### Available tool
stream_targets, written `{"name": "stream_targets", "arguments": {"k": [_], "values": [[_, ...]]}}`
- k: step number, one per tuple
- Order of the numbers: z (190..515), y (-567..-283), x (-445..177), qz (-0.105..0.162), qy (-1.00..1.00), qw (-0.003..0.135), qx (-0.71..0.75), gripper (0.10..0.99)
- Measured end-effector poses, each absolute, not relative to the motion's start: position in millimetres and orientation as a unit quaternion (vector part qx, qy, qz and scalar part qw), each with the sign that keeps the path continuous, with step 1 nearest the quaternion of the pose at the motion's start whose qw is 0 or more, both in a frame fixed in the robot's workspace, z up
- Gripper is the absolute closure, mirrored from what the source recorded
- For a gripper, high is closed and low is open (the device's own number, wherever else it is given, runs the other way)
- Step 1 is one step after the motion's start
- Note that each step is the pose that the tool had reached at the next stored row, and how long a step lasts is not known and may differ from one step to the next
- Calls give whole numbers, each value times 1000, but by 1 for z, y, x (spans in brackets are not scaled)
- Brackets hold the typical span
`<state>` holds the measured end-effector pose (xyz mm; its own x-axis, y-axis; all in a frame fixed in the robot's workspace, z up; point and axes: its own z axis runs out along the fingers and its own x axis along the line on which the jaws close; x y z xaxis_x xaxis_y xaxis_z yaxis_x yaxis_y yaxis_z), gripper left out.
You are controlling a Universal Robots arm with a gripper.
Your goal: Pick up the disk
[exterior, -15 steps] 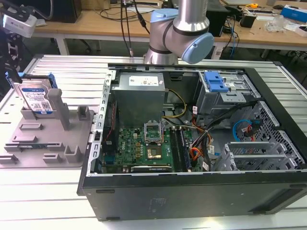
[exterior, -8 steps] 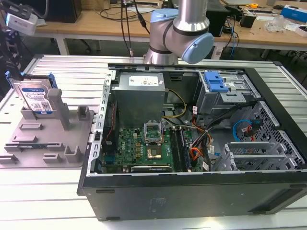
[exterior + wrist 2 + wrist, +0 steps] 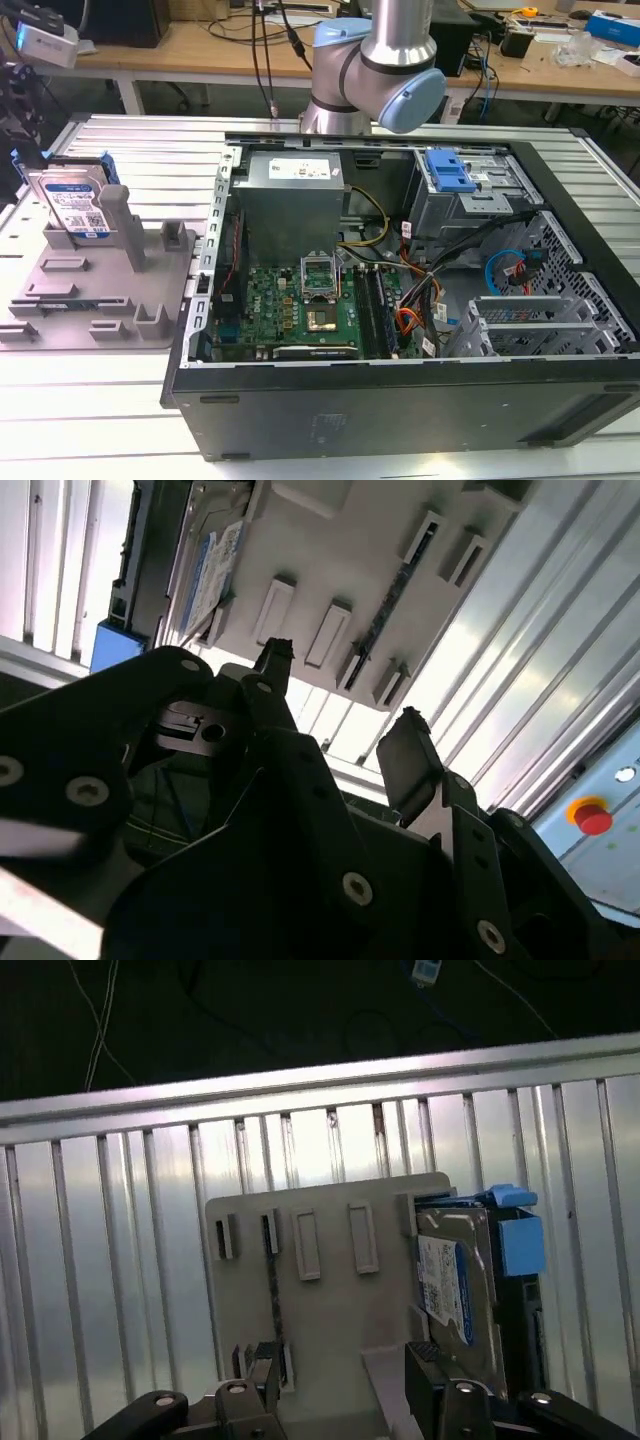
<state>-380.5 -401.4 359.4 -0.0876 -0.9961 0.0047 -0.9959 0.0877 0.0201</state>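
Observation:
The disk (image 3: 75,205) stands on edge in the grey fixture plate (image 3: 100,300) at the exterior view's left. It is silver, with a white-and-blue label and blue side rails. In the first wrist view the disk (image 3: 455,1270) sits at one end of the fixture plate (image 3: 320,1310). My gripper (image 3: 342,1360) hangs open over the plate, one fingertip close beside the disk and apart from it. In the second wrist view the gripper (image 3: 340,695) is open and holds nothing, with the disk (image 3: 215,560) and the plate (image 3: 330,540) beyond it.
An open computer case (image 3: 400,300) lies right of the fixture, with a blue drive-bay bracket (image 3: 447,170) inside. The arm (image 3: 380,70) rises behind the case. The ribbed metal table (image 3: 100,1260) surrounds the plate. A red button (image 3: 592,817) sits at the table's side.

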Motion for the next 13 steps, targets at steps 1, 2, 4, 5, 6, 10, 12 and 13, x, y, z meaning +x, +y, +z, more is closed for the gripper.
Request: {"name": "stream_targets", "arguments": {"k": [1, 2, 4, 5, 6, 10, 12, 13], "values": [[359, -401, -380, -5, -727, 8, 686, 471], [359, -401, -380, -4, -722, 8, 692, 471], [359, -401, -380, -4, -711, 7, 703, 471], [359, -401, -380, -4, -710, 7, 704, 471], [359, -401, -380, -4, -709, 7, 705, 471], [359, -393, -384, -2, -710, 8, 704, 471], [359, -392, -388, -3, -713, 8, 701, 471], [359, -391, -390, -3, -714, 8, 700, 471]]}}
